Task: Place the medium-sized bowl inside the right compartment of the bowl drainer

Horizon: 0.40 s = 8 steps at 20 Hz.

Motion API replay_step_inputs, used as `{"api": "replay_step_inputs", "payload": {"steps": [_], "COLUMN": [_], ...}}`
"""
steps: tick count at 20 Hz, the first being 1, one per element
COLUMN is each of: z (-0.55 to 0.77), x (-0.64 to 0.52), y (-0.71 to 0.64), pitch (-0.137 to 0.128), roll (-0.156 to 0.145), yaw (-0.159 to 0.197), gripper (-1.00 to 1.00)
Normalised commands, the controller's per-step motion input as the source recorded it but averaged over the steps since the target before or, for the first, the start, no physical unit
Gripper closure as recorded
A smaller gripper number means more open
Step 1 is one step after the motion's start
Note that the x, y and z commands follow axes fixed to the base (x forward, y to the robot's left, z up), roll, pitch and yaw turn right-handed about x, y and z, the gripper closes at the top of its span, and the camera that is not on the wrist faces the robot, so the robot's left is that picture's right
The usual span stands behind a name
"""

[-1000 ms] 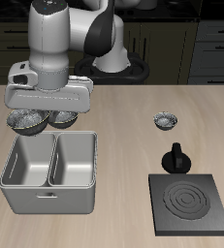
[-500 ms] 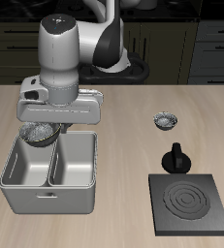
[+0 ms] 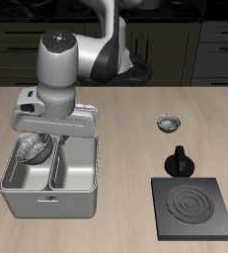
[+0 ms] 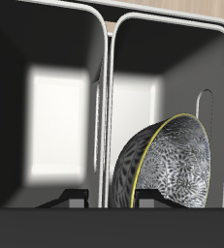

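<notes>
Medium-sized bowl (image 3: 34, 147) is tilted on its edge, loose from the gripper (image 3: 38, 138), partly down inside the bowl drainer (image 3: 48, 191), in the well that sits toward the screen-left end of the exterior shot. Wrist cam confirms: the bowl (image 4: 165, 163) stands almost vertical, speckled inside facing the camera, rim outlined bright, partly down inside one well and close to the central divider (image 4: 109, 107). Fingers look spread open, with the bowl released; only dark finger stubs show at the frame edge in the wrist cam. Bowl doesn't appear to touch the well floor; can't tell for sure. The neighbouring well (image 3: 77, 163) holds nothing visible, bare metal walls and floor. Drainer sits near the table's (image 3: 125, 128) front edge, square to it. The arm's white wrist housing (image 3: 54, 111) covers the area just behind the drainer, so anything there is hidden. Moving across: smallest grey bowl (image 3: 169, 123) sits alone farther back, well apart from the drainer. Nearer the front from it, a black knob-like object (image 3: 179, 161) stands upright, just behind a flat black square plate (image 3: 194, 207) with concentric rings.
</notes>
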Motion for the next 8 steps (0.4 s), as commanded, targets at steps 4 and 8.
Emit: {"api": "replay_step_inputs", "payload": {"steps": [4, 8], "z": [-0.06, 0.06], "x": [-0.10, -0.16], "y": [0.00, 0.18], "pitch": [0.005, -0.012], "roll": [0.004, 0.042], "yaw": [0.005, 0.020], "gripper": [-1.00, -1.00]}}
